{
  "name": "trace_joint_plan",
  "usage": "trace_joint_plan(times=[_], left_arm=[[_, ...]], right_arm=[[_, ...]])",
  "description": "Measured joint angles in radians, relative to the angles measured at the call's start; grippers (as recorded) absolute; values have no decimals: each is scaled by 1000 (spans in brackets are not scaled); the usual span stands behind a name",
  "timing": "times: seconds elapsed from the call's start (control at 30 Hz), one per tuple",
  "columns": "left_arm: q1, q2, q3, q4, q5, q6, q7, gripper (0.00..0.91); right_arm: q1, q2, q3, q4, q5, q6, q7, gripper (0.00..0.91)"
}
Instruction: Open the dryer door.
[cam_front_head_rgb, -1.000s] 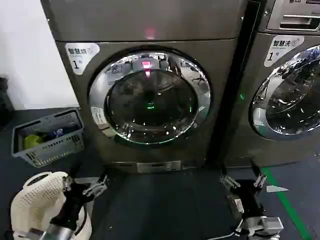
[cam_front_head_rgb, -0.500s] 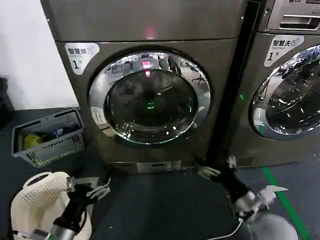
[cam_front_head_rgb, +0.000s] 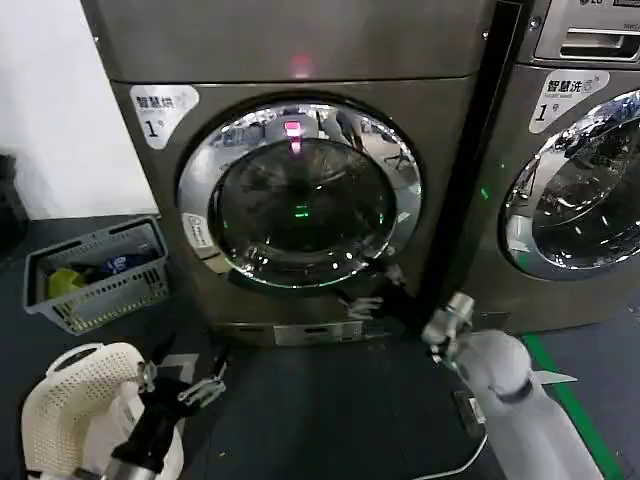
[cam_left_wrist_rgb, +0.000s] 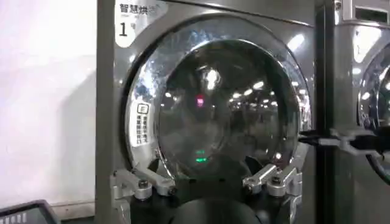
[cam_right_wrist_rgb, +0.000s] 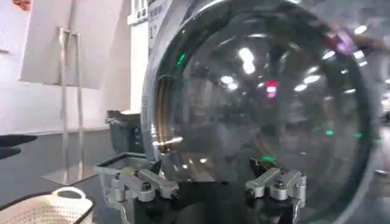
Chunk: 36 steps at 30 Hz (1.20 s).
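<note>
Bronze-grey metal makes up the front of the dryer (cam_front_head_rgb: 300, 60), which stands upright facing the robot with a white label (cam_front_head_rgb: 160, 108) bearing Chinese text and a "1" at its upper left corner. The dryer door (cam_front_head_rgb: 300, 195), a wide chrome ring around dark tinted glass, sits flush and closed in the middle of that front; green and red light spots reflect in the glass. The right claw (cam_front_head_rgb: 378, 292) is raised to the lower right part of the chrome ring, its two fingers spread apart and holding nothing; whether they touch the ring cannot be told. In the right wrist view the same claw (cam_right_wrist_rgb: 207, 182) shows its fingers spread just before the bulging glass (cam_right_wrist_rgb: 268, 103) of the door. The left claw (cam_front_head_rgb: 190, 375) hangs low over the dark floor (cam_front_head_rgb: 330, 410) to the left front of the machine, well apart from the door, its fingers also spread and empty; in the left wrist view those fingers (cam_left_wrist_rgb: 143, 182) frame the closed door (cam_left_wrist_rgb: 219, 109) from farther back. A grey basket (cam_front_head_rgb: 95, 275) with some items in it stands on the floor left of the dryer, and a second similar machine (cam_front_head_rgb: 570, 180) stands just beside the dryer on the right.
</note>
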Motion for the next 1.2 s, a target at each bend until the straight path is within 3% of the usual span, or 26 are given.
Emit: trace_joint_plan(times=[0.33,0.83,1.2], left_arm=[[19,-7,-6,-15,33,-12,9,907],[25,-5,-3,-23,87,-19,15,907],[30,-9,-10,-24,100,-17,14,907]], right_arm=[[191,120,-159,-175,-98,68,0,907],[333,301,-292,-429,-113,99,21,907],[406,383,-336,-547,-113,134,15,907]])
